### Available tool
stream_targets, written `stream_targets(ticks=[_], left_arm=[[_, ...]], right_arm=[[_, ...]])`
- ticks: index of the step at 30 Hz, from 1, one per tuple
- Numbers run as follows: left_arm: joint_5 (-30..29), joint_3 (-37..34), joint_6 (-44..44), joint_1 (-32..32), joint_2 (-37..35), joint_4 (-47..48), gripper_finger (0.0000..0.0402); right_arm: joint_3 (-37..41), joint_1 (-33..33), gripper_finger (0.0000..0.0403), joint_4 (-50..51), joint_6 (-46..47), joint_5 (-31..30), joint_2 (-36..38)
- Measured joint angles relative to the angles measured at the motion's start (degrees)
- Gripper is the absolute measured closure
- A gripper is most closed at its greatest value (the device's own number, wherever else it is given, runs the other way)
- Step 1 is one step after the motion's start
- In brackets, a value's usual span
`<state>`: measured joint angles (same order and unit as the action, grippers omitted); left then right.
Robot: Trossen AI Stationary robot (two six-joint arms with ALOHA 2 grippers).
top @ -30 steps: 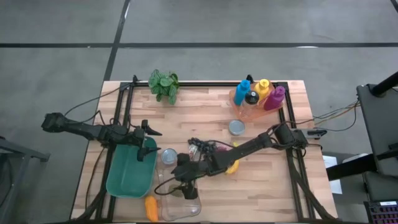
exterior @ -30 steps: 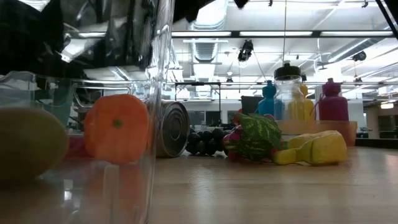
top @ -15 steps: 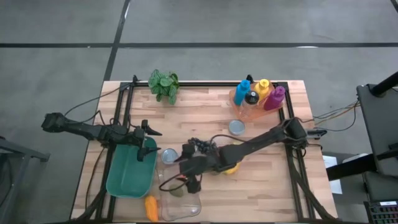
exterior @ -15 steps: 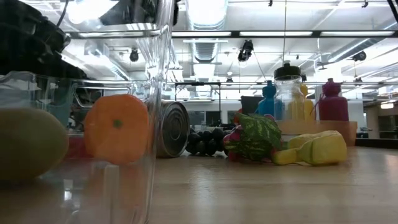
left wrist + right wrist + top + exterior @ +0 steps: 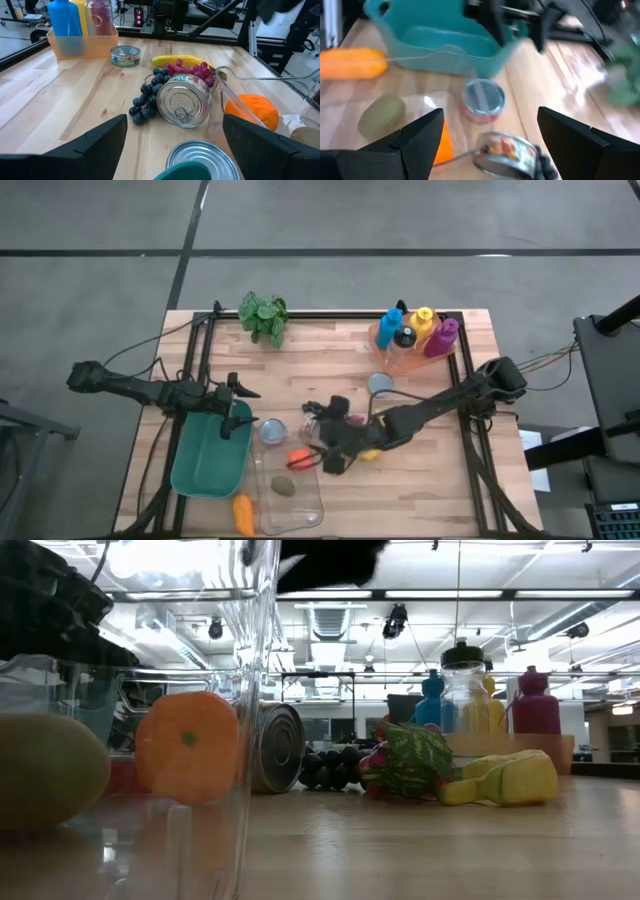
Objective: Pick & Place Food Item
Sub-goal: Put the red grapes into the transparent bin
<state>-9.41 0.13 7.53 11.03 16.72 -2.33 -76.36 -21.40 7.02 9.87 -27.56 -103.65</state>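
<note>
From above: whole wooden table (image 5: 330,370), left gripper (image 5: 238,412) over the teal bin (image 5: 208,458), fingers spread wide, holding nothing; right gripper (image 5: 322,462) just beside the clear tub (image 5: 288,488), fingers spread wide too, holding nothing. Inside the clear tub: 1 orange (image 5: 299,458) and 1 green kiwi (image 5: 282,487). Outside it, by the near table edge, touching the tub's corner: 1 orange carrot (image 5: 242,514). At table height: striped green watermelon toy (image 5: 412,758) and yellow banana (image 5: 505,778) side by side, a can on its side (image 5: 276,748). From the left wrist: dark grapes (image 5: 148,95) touching that can, red grapes (image 5: 189,68) behind. In the far tray (image 5: 405,358): 4 bottles, blue, yellow, purple, and clear with a black cap
</note>
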Motion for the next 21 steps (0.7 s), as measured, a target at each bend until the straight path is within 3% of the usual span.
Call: stream_targets(ticks=[7,13,21], left_arm=[[0.0,0.01,0.0,-0.02,0.02,0.0,0.0066],[-0.02,0.01,0.0,-0.02,0.01,0.0,0.0066],[0.0,0.0,0.0,-0.01,0.03,0.0,0.0066]], right_arm=[[5.77,1.54,0.0083,9.44,8.18,-0.24,4.94],[5.82,1.74,0.0083,22.8,2.85,-0.93,7.11],[6.92,3.1,0.0083,27.34,-5.55,-1.13,9.93]])
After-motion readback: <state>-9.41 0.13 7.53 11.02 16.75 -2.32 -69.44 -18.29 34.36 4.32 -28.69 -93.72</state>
